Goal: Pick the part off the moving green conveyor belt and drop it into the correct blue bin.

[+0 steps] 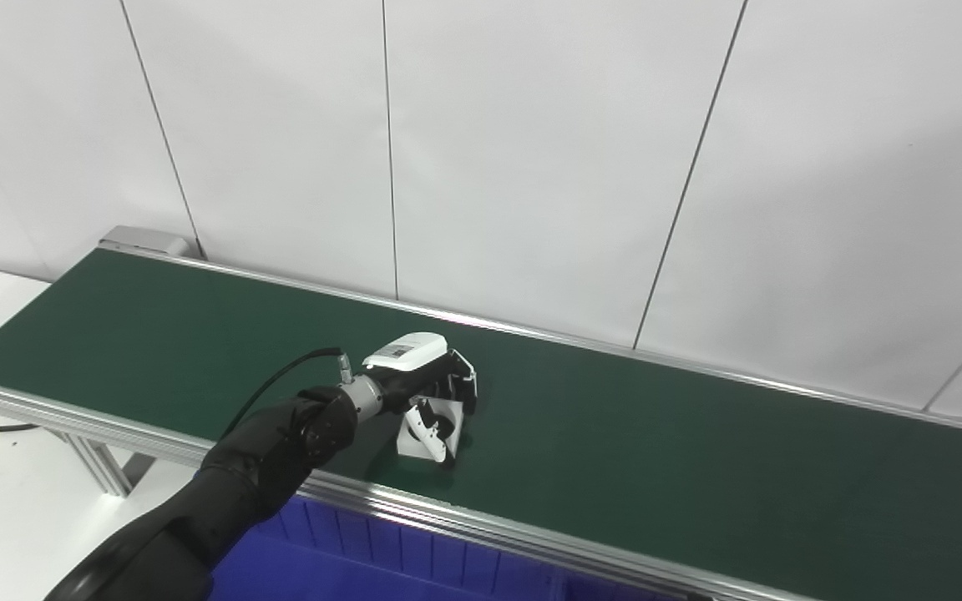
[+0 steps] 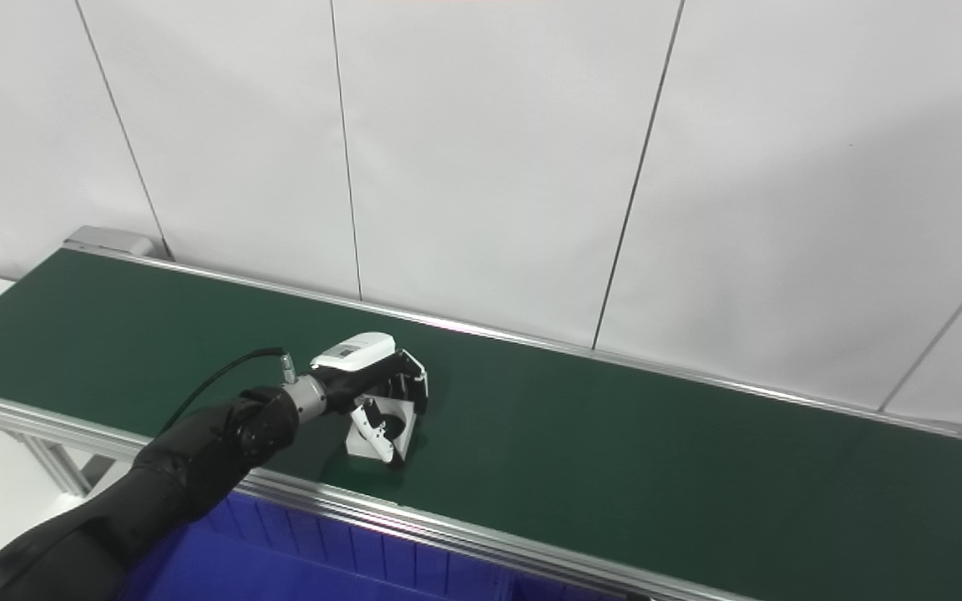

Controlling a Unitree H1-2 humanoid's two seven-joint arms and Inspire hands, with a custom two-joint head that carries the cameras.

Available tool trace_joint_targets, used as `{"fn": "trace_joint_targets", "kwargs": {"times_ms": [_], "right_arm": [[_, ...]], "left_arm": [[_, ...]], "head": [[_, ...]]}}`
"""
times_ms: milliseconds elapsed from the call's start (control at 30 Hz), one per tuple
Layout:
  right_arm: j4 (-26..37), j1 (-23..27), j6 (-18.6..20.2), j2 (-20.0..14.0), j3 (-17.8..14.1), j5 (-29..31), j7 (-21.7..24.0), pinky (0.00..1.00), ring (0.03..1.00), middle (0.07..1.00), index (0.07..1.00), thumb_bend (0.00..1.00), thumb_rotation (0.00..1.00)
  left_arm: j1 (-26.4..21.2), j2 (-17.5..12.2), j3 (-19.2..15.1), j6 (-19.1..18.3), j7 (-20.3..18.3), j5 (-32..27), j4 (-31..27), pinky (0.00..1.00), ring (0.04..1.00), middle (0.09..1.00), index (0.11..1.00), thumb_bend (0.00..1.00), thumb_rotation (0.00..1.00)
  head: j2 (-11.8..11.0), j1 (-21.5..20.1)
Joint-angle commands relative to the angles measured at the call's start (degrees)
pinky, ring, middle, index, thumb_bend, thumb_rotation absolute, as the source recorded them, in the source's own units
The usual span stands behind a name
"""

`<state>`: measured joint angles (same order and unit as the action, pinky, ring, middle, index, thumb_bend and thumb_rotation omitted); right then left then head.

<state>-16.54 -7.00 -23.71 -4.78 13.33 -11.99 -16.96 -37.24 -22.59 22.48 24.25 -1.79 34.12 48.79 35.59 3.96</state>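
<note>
On the green belt [image 1: 615,434], near edge, left hand [image 1: 435,392] wraps fingers around the white part [image 1: 429,430], part touching the belt; grip looks closing, ready to lift. Blue bin [image 1: 381,559] waits at 6 o'clock below. Right hand unseen.

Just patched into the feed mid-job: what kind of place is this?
Probably a factory-style sorting cell or lab mock-up: a long green belt in an aluminium frame, a blue bin below its near edge, plain white wall panels behind. The left hand is on a white part.
</note>
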Motion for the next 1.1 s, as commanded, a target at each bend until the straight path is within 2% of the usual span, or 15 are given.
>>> {"fn": "trace_joint_targets", "kwargs": {"times_ms": [0,200,300,467,667,833,933,1067], "right_arm": [[2.0,0.0,-3.2,0.2,-0.4,-0.3,-0.3,0.55,0.678,0.723,0.723,0.67,0.05],[2.3,-0.1,-3.2,0.3,-0.5,-0.3,0.0,0.55,0.678,0.725,0.729,0.66,0.06],[2.1,0.0,-3.2,0.3,-0.2,-0.3,-0.1,0.55,0.674,0.724,0.726,0.66,0.06],[1.9,0.1,-3.2,0.6,0.0,-0.5,-0.4,0.55,0.675,0.723,0.725,0.66,0.05],[2.0,-0.3,-3.2,0.8,0.4,-0.5,-0.5,0.56,0.676,0.72,0.722,0.66,0.02],[2.4,-0.8,-3.2,1.0,0.5,-1.0,-0.5,0.55,0.674,0.721,0.723,0.65,0.02],[2.7,-1.1,-3.1,1.3,0.4,-0.6,0.0,0.55,0.673,0.72,0.725,0.66,0.06],[3.0,-1.3,-3.2,1.4,0.5,-0.3,0.5,0.56,0.675,0.724,0.727,0.66,0.03]], "left_arm": [[-0.2,-0.9,-0.5,0.9,1.5,-0.2,-1.0,0.45,0.439,0.488,0.473,0.48,0.0],[2.7,-1.7,-2.6,-0.3,-0.3,-2.0,-9.1,0.45,0.439,0.489,0.474,0.48,0.0],[4.8,-2.4,-4.1,-2.1,-2.6,-3.2,-16.5,0.43,0.432,0.484,0.485,0.48,0.0],[8.0,-2.4,-7.8,-3.3,-7.1,-9.5,-27.3,0.43,0.427,0.482,0.495,0.48,0.0],[12.0,-1.9,-10.8,-2.4,-9.1,-15.0,-37.5,0.42,0.431,0.483,0.5,0.48,0.0],[15.1,-0.5,-12.8,-2.8,-10.1,-19.9,-43.7,0.42,0.428,0.481,0.507,0.48,0.0],[17.2,0.4,-13.7,-3.8,-10.8,-22.7,-47.2,0.38,0.436,0.483,0.507,0.48,0.0],[20.3,0.8,-13.8,-4.9,-12.2,-25.3,-51.5,0.37,0.433,0.484,0.504,0.48,0.0]], "head": [[0.0,0.2],[0.1,0.5],[0.1,0.3],[0.1,-0.1],[0.4,-0.6],[1.2,-1.1],[1.6,-1.5],[2.5,-2.4]]}}
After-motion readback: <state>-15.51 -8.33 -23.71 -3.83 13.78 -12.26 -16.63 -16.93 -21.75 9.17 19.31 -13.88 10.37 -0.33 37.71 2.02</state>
